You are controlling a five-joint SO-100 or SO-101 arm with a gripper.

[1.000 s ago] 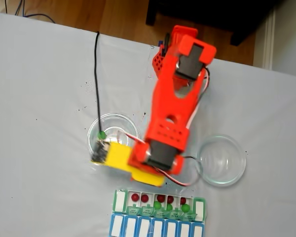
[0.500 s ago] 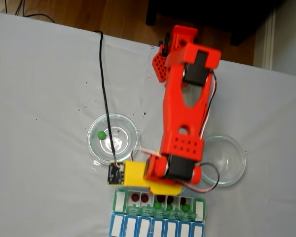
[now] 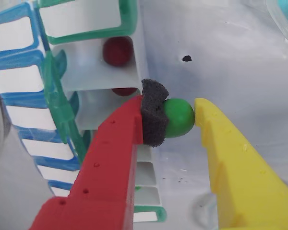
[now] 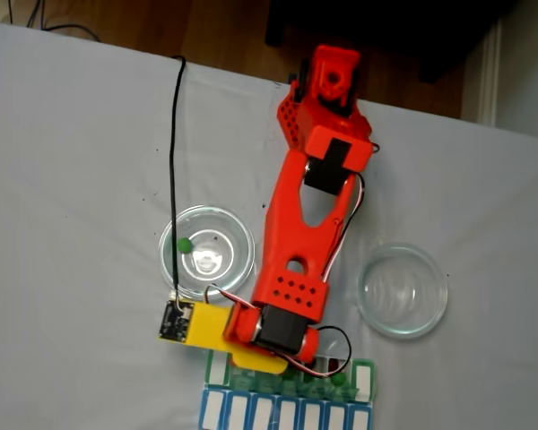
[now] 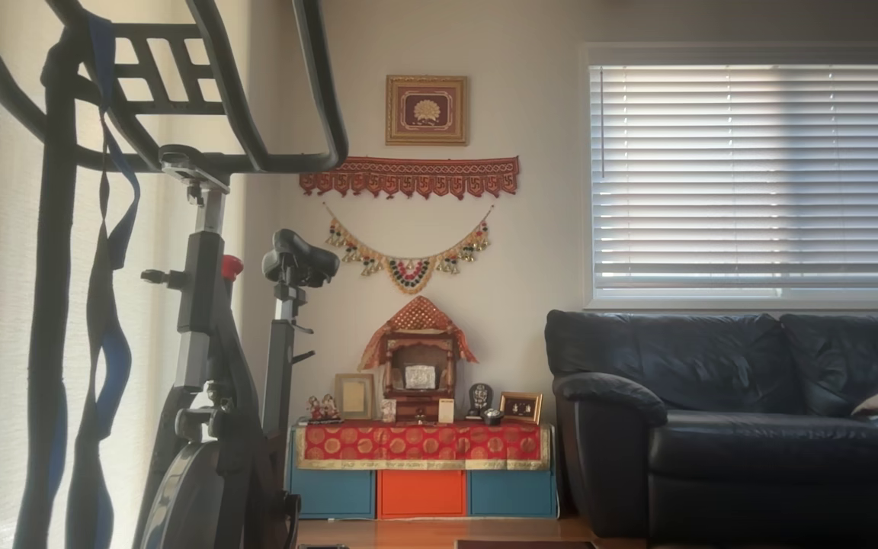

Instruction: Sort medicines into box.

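In the wrist view the tool (image 3: 178, 117) is clamped on a green pill (image 3: 178, 117), pinched between the red finger's dark foam pad (image 3: 152, 117) and the yellow finger (image 3: 230, 158), just beside the box (image 3: 93, 76), where a red pill (image 3: 117, 50) lies in a white compartment. In the fixed view the box (image 4: 287, 399) sits at the table's (image 4: 72, 179) near edge; another green pill (image 4: 185, 244) rests in a glass dish (image 4: 238, 242).

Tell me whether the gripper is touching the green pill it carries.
Touching. The wrist view shows the green pill pinched in the gripper, pressed against the dark foam pad on the red finger and the yellow finger's tip.
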